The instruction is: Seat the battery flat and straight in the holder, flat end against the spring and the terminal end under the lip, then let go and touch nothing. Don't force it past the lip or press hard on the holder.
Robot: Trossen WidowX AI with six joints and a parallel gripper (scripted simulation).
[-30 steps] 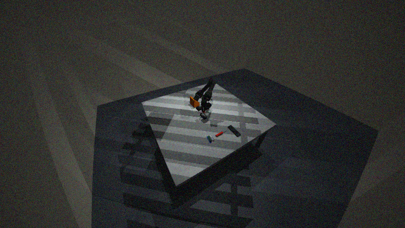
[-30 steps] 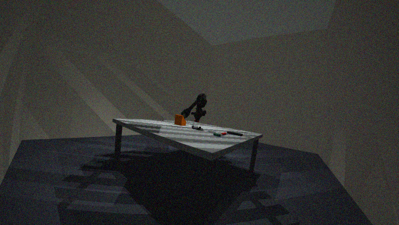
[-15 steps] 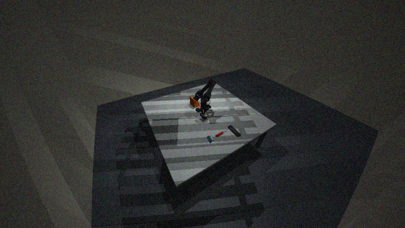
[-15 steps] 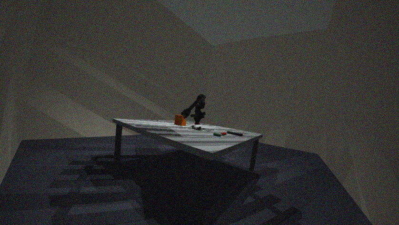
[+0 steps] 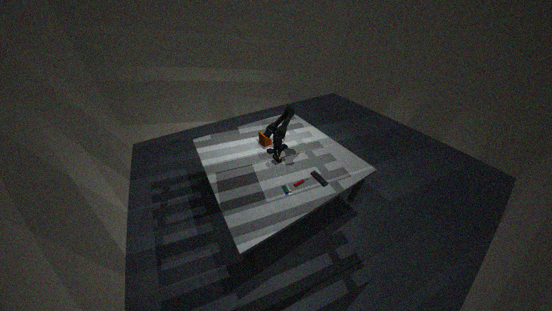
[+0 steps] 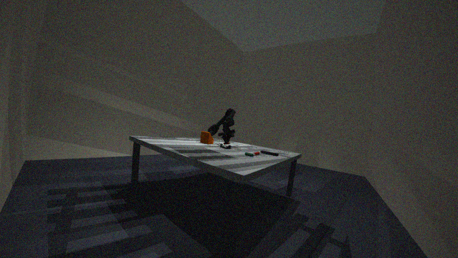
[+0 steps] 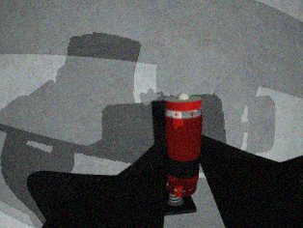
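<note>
While the hand (image 7: 182, 175) grips the red battery (image 7: 182, 138), its fingers hide the holder.

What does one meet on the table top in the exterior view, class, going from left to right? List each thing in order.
Orange block → the arm's tool, shut on the red battery → green object → small red object → long black object.

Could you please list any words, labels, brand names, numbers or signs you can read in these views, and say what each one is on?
No readable text in any view.
Red battery in the pincer: a pale band with small marks near its terminal end, too blurred to read.
Orange block, dark bar, small red and green items: too small to show any marking.
</note>
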